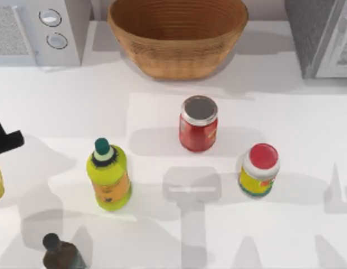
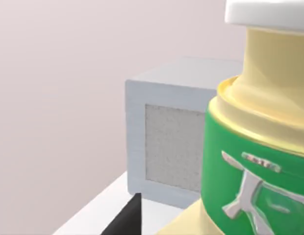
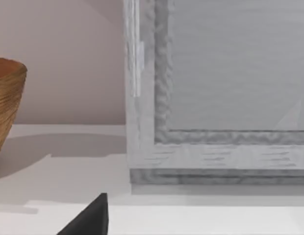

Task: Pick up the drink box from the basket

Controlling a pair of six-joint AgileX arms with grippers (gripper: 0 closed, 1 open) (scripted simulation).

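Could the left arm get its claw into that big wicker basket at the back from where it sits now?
Probably yes: the left gripper sits at the table's left edge, and the basket opens upward with nothing above its rim.

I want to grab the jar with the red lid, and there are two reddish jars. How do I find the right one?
Start at the big woven basket at the back of the table. In front of it stands a red jar with a silver lid; go toward the table's right and nearer the front edge to the jar with the red lid. It is the only one with a yellow body and a red top.
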